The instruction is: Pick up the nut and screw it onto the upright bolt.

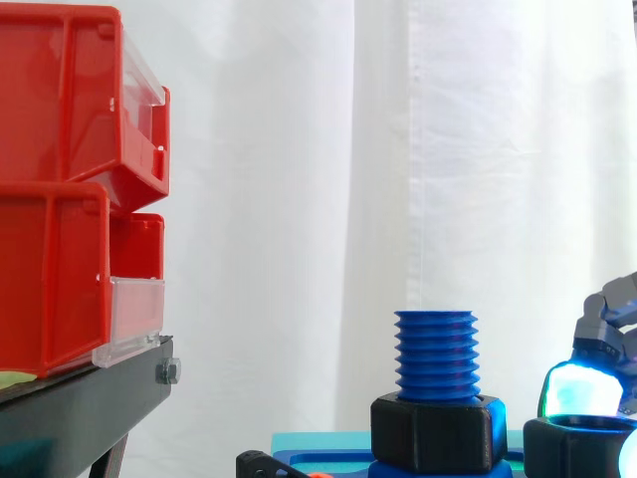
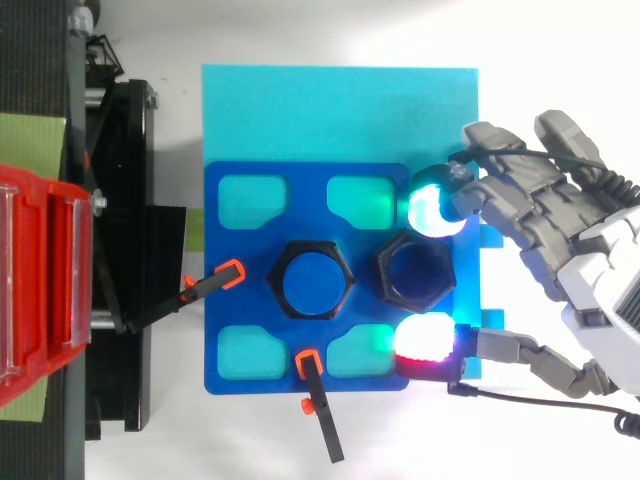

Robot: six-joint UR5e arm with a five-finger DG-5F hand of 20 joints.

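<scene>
The blue threaded bolt (image 1: pixel 435 354) (image 2: pixel 313 282) stands upright in a black hex collar at the middle of the dark blue plate (image 2: pixel 225 295). The black nut (image 2: pixel 392 270) (image 1: pixel 572 448) lies flat on the plate just right of the bolt. My hand (image 2: pixel 590 260) (image 1: pixel 612 329) reaches in from the right and is open. One cyan-glowing fingertip (image 2: pixel 435 208) hovers at the nut's far edge, and the red-glowing thumb pad (image 2: pixel 427 340) is at its near edge. In the side view the glowing pad sits just above the nut's rim.
The plate rests on a light blue mat (image 2: pixel 340 110). Two orange-tipped clamps (image 2: pixel 230 272) (image 2: pixel 310 365) grip the plate's left and front sides. Red bins (image 1: pixel 60 199) (image 2: pixel 40 280) stand on a black stand (image 1: pixel 80 408) to the left.
</scene>
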